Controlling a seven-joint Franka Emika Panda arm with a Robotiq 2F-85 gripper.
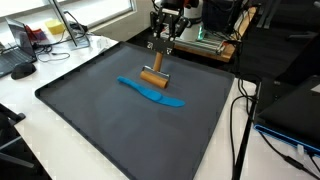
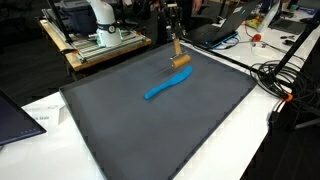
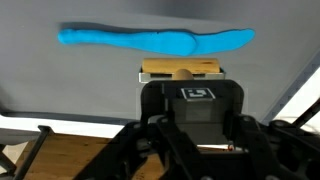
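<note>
The roller (image 1: 152, 77) is pale wood, the blue strip (image 1: 150, 90) smooth, the dark mat (image 1: 100, 125) matt.

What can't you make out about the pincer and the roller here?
Fingertips of the pincer: wrist view, hidden behind its own housing.
The wooden roller's handle: wrist view, mostly covered by the pincer.
Roller touching the blue strip or not: both exterior views, too small.

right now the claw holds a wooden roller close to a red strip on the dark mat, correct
No: the strip is blue, not red, as the wrist view shows. Otherwise right: the claw holds the wooden roller close to it on the dark mat.
</note>
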